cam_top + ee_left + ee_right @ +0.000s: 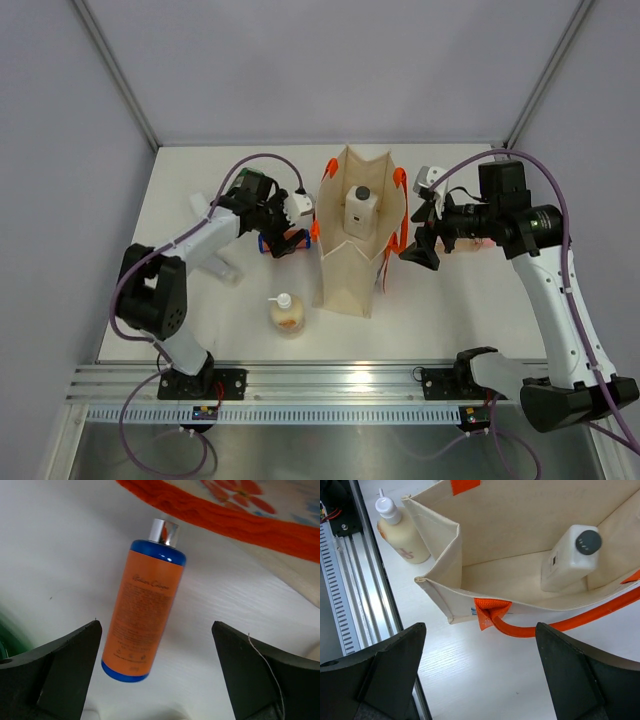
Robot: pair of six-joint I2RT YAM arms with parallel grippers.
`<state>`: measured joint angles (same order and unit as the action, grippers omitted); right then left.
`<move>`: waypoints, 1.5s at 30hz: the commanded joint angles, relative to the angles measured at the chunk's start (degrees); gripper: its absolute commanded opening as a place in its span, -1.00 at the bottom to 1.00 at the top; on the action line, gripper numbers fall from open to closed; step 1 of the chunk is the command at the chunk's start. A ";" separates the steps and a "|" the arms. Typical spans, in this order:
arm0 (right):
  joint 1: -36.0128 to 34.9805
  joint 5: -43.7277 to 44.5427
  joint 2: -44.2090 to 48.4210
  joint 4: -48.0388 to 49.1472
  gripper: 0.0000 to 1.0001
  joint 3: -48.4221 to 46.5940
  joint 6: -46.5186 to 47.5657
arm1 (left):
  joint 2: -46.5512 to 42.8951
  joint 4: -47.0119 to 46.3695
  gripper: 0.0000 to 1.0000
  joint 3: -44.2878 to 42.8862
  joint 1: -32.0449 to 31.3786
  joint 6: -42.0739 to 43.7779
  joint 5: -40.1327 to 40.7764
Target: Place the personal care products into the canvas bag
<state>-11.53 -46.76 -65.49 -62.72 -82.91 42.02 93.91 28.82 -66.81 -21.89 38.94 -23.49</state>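
The beige canvas bag (345,275) stands open mid-table with orange handles. A white black-capped bottle (360,208) stands inside it and also shows in the right wrist view (570,557). The orange cylinder (283,244) lies on the table just left of the bag. My left gripper (287,232) hovers over it, open and empty. In the left wrist view the cylinder (142,615) lies between the spread fingers of that gripper (155,650). The cream pump bottle (287,312) stands near the front. My right gripper (420,250) is open and empty at the bag's right side (480,665).
A white tube-like item (203,206) lies at the far left, partly hidden by the left arm. A small white item (232,272) lies beside that arm. Something pinkish (487,243) peeks from behind the right arm. A metal rail (330,375) runs along the near edge.
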 commanded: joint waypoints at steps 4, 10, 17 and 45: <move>2.21 -2.98 4.49 7.43 0.99 7.32 0.69 | 8.38 -2.72 0.89 -5.97 0.01 3.69 5.55; 4.85 -4.74 5.46 9.10 0.99 9.09 -1.15 | 12.61 -3.86 0.71 -5.00 -0.96 1.58 8.63; 5.99 -5.97 7.13 11.04 0.99 10.49 -3.78 | 15.61 -4.91 -0.16 -7.11 -1.75 -3.77 16.71; 14.78 1.32 11.44 18.86 0.99 11.11 -22.33 | -9.13 -16.34 -1.00 -30.30 -12.46 -59.69 6.79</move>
<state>2.50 -45.93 -55.00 -47.03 -71.72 23.46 77.84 17.82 -91.26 -31.03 -17.93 -13.72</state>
